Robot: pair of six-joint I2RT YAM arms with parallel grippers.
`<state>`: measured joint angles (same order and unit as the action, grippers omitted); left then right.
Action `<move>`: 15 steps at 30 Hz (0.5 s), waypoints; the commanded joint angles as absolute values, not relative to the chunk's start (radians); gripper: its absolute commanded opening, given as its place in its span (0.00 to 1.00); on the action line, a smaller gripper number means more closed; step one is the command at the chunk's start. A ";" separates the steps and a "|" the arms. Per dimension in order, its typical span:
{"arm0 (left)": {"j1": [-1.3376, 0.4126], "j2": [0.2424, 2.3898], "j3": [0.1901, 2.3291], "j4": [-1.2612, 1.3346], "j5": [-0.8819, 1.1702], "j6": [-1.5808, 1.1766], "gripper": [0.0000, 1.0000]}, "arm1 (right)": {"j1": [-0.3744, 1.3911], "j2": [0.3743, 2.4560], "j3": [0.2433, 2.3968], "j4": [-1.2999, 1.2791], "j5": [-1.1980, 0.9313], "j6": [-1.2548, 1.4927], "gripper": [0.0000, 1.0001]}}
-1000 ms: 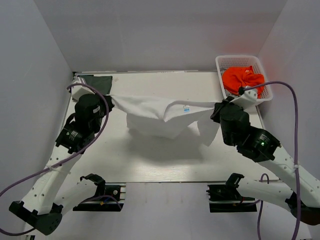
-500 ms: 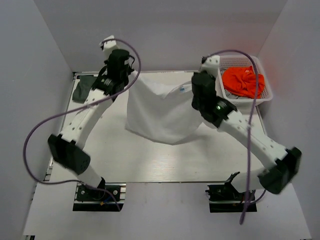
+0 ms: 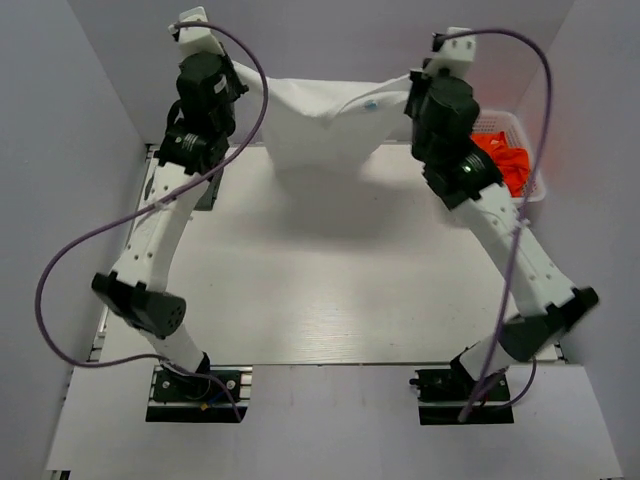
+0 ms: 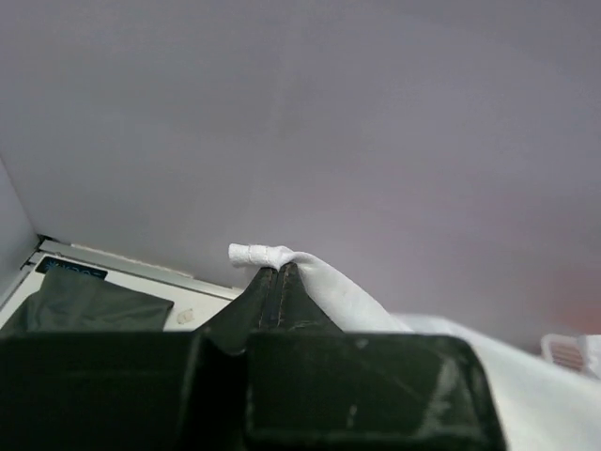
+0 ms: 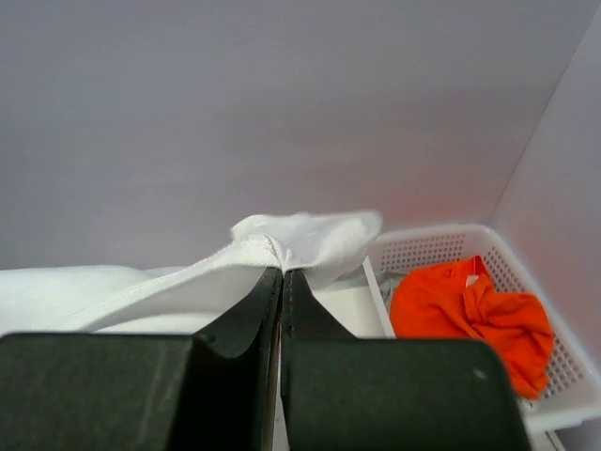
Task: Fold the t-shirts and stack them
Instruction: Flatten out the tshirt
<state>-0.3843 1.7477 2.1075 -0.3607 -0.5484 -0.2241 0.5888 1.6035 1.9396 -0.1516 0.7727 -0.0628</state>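
left gripper [image 4: 279,274]: jaws pinch one top corner of white t-shirt [image 3: 320,125] | right gripper [image 5: 282,274]: jaws pinch the other | desk [image 3: 320,290]: pale, grey walls [image 3: 320,40]; basket [image 5: 441,237] of orange cloth [image 5: 470,310] at far-right corner | white t-shirt hangs stretched between jaws over far edge, seemingly off the desk; dark t-shirt [image 4: 84,301] at far-left corner

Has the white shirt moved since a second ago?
Yes. In the top view the white shirt went toward the back wall: its top edge was level with the near rim of the basket, now it lies past the far rim.
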 commanded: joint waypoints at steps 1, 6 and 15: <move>-0.402 1.547 1.995 -0.321 -0.531 -0.178 0.00 | 0.580 1.441 1.724 -0.103 0.723 -0.017 0.00; -0.402 1.277 1.471 -0.382 -0.324 -0.365 0.00 | 0.577 1.257 1.321 -0.141 0.680 0.136 0.00; -0.422 0.901 0.606 -0.449 0.204 -0.776 0.18 | 0.575 1.094 0.821 -0.417 0.600 0.604 0.04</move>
<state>-0.4110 0.9871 0.6685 -0.3653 -0.0219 -0.6254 0.5774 1.1614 0.8974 -0.3046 0.6403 0.3782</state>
